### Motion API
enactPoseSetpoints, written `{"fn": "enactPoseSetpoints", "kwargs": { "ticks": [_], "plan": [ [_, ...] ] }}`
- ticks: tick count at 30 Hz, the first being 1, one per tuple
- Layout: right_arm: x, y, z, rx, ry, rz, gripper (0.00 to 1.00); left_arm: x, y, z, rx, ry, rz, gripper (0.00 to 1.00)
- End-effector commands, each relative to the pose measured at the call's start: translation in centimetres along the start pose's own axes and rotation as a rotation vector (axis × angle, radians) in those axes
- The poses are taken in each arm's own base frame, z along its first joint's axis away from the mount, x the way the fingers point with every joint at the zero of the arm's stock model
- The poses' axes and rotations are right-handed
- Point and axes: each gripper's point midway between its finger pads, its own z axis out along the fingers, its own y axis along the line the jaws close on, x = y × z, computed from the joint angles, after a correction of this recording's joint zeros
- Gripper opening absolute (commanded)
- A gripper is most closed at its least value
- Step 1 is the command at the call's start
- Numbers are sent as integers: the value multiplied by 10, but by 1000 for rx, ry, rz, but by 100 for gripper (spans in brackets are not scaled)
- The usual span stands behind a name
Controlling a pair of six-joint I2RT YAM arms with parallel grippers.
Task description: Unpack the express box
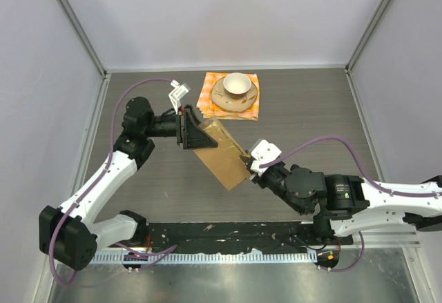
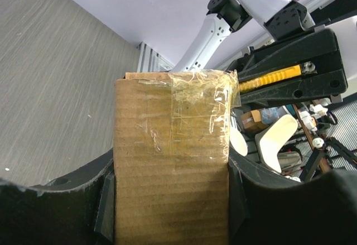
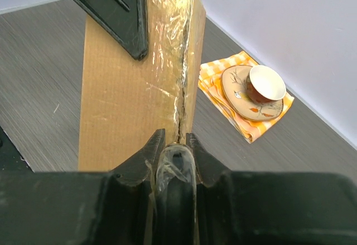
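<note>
Brown express box [image 1: 224, 157] in left tool [image 1: 199, 133]

**No text to read**

No word, number, brand or sign can be read in any of the three views. The box [image 2: 167, 189] shows only plain brown cardboard and clear tape [image 2: 195, 105], with no print or label on the sides that can be seen.
</note>
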Motion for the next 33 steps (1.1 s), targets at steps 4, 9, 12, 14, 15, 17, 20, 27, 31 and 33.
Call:
{"fn": "enactPoseSetpoints", "kwargs": {
  "ticks": [4,9,12,14,15,17,20,27,31,33],
  "plan": [
    [22,-9,-11,61,74,-17,1,-31,-18,-5,-1,-84,97,0],
    [29,-6,-15,61,93,-21,1,-41,-14,-9,-31,-117,90,0],
    [33,-7,-19,66,102,-21,1,-44,-12,-10,-43,-127,86,0],
    [34,-9,-21,70,107,-12,1,-44,-10,-11,-48,-131,86,0],
    [36,-8,-23,67,108,-14,1,-45,-10,-11,-50,-133,87,0],
    [37,-9,-24,72,112,-9,1,-47,-10,-12,-53,-137,92,0],
    [41,-4,-25,61,122,-10,1,-50,-8,-13,-65,-145,98,0],
    [46,0,-33,60,137,5,1,-56,-4,-17,-90,-164,110,0],
    [50,2,-37,66,145,-3,1,-62,-2,-21,-106,-183,125,0],
    [50,4,-38,65,141,-4,1,-65,-4,-21,-107,-189,134,0]
  ]
}}
